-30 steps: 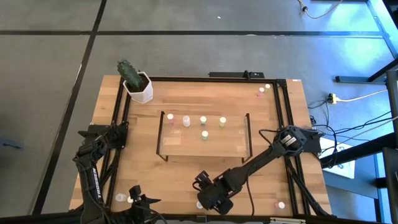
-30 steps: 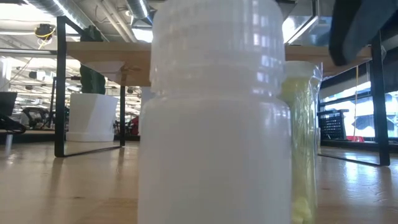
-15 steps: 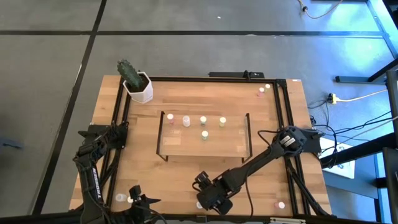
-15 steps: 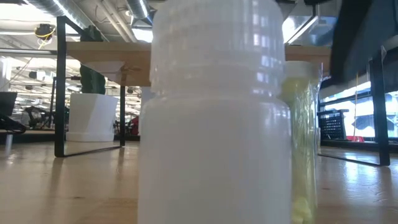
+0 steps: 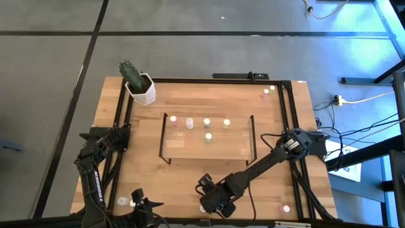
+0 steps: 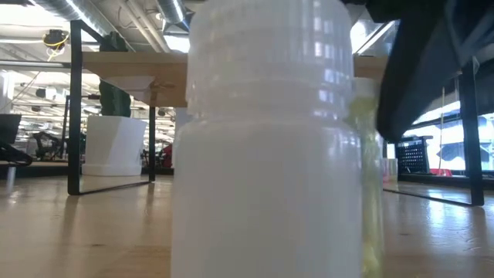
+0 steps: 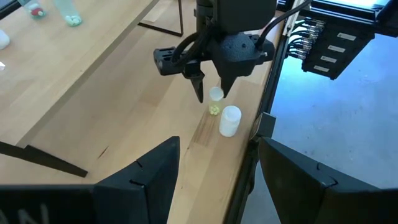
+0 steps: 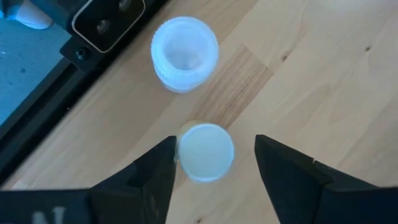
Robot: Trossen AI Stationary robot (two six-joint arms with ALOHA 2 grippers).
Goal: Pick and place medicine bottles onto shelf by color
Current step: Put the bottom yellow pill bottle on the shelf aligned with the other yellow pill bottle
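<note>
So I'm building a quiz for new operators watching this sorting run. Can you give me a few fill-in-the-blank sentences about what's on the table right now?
1. The right gripper hangs over a yellow bottle at the table's ____ edge.
2. Its fingers stand on either side of the bottle, still ____.
3. The shelf already carries ____ bottles.
4. The pot at the far left corner holds a ____.

Missing words: near; open; five; cactus

The right pincer (image 8: 206, 163) now sinks lower around the yellow bottle (image 8: 206, 152), beside the white bottle (image 8: 184, 53).
</note>
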